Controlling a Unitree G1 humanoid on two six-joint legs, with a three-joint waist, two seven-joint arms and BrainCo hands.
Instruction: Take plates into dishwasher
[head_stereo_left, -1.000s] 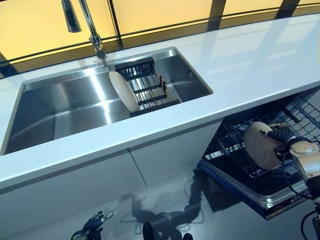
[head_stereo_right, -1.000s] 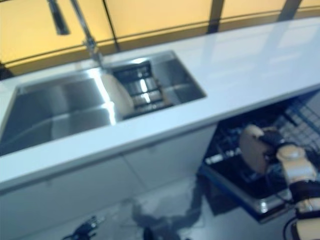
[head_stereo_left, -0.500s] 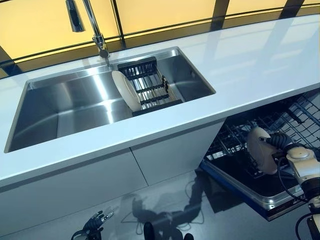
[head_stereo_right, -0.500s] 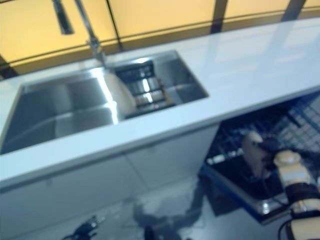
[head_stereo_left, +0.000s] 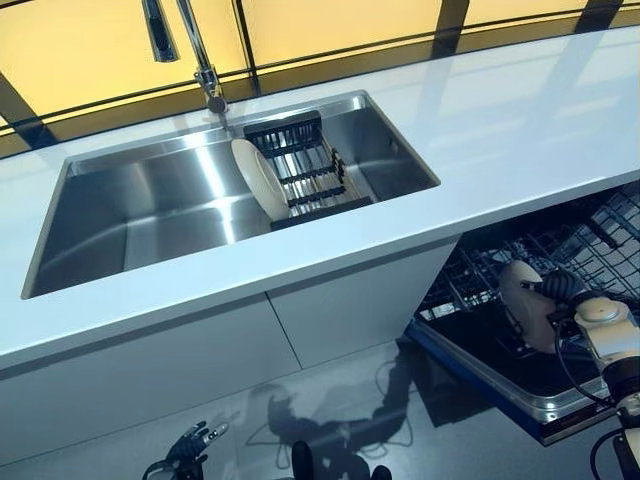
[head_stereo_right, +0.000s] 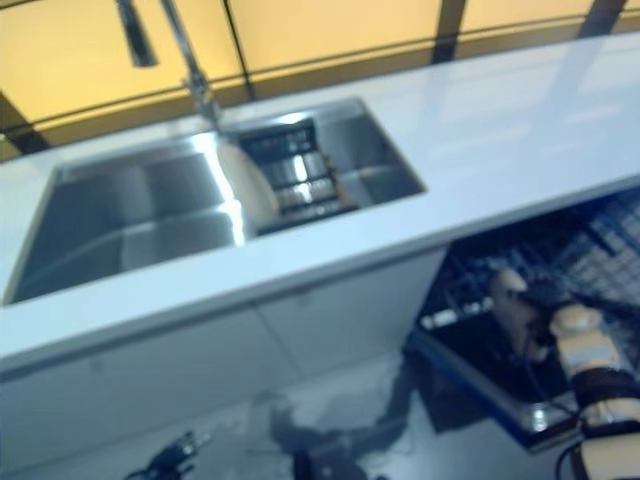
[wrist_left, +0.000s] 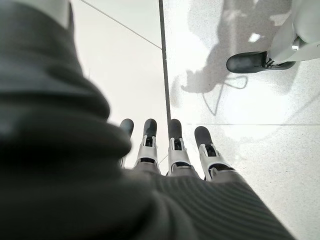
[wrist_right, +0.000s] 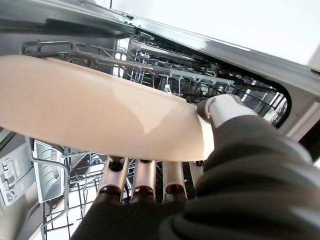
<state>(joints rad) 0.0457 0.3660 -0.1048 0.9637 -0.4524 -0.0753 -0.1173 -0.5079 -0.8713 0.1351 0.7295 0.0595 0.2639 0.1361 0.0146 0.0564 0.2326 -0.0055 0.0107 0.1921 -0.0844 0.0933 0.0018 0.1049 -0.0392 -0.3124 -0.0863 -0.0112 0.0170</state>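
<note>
My right hand (head_stereo_left: 566, 290) is shut on a cream plate (head_stereo_left: 525, 303), thumb on one face and fingers (wrist_right: 142, 181) under the other. It holds the plate on edge over the lower rack of the open dishwasher (head_stereo_left: 500, 345) at the lower right. In the right wrist view the plate (wrist_right: 95, 107) fills the middle, with the rack's wires (wrist_right: 165, 75) behind it. A second cream plate (head_stereo_left: 259, 178) stands upright in the black rack (head_stereo_left: 305, 170) inside the steel sink (head_stereo_left: 140, 215). My left hand (head_stereo_left: 190, 445) hangs low over the floor, fingers (wrist_left: 175, 145) straight and empty.
The white counter (head_stereo_left: 500, 130) runs across the view above white cabinet doors (head_stereo_left: 200, 350). A tap (head_stereo_left: 205, 75) stands behind the sink. The dishwasher's open door (head_stereo_left: 540, 400) juts out over the grey floor.
The plate has gone down and turned more edge-on over the dishwasher rack. The camera has shifted a little, so the whole scene slid right.
</note>
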